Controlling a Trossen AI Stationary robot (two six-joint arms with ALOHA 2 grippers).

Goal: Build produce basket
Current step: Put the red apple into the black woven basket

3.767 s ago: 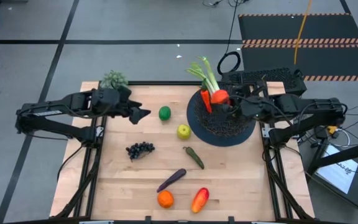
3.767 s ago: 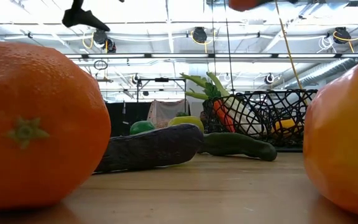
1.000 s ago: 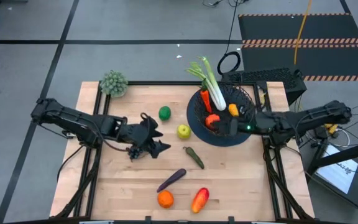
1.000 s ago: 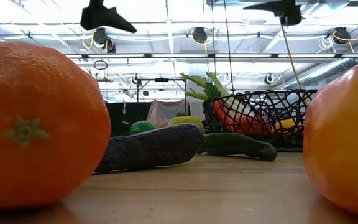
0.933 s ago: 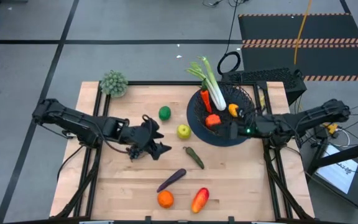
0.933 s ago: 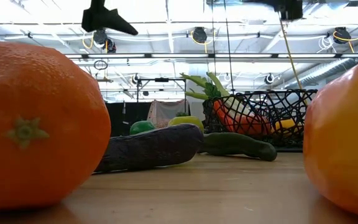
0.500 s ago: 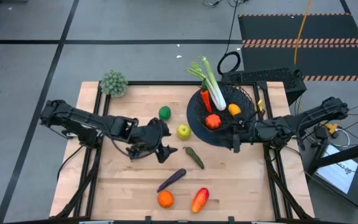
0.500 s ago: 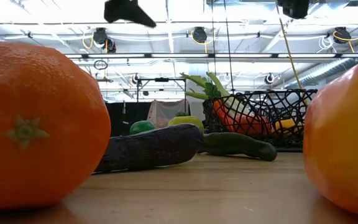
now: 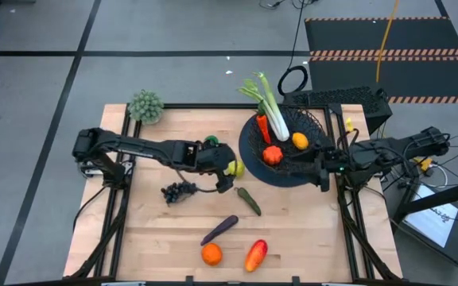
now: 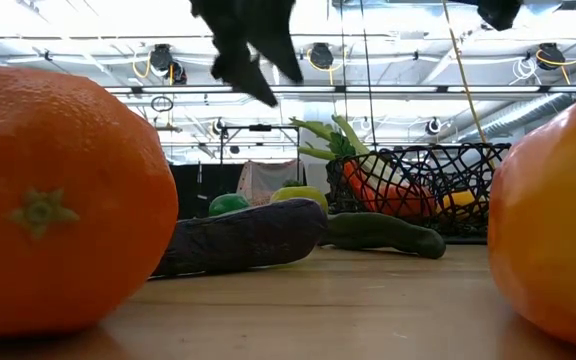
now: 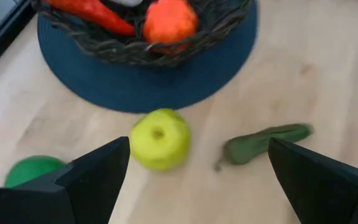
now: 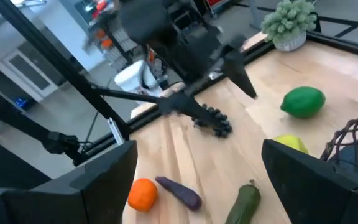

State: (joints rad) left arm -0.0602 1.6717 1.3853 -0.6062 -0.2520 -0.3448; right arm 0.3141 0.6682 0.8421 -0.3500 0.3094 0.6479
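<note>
The black wire basket sits on a round blue mat and holds the white-green leek, a carrot, a tomato and a lemon. My left gripper hangs open above the yellow-green apple, which rests on the table beside the basket. The green pickle and the lime lie on either side of the apple. My right gripper is open at the basket's right rim. Grapes, eggplant, orange and pepper lie on the table.
A pale grey-green bushy clump stands at the table's far left corner. In the low view the orange and the pepper fill the near foreground. Bare wood lies along the table's near left and right of the pepper.
My left gripper has moved from above the grapes toward the table's right, to above the apple, and has tipped downward. My right gripper has moved from over the basket's right part toward the table's near side. The tomato stays in the basket.
</note>
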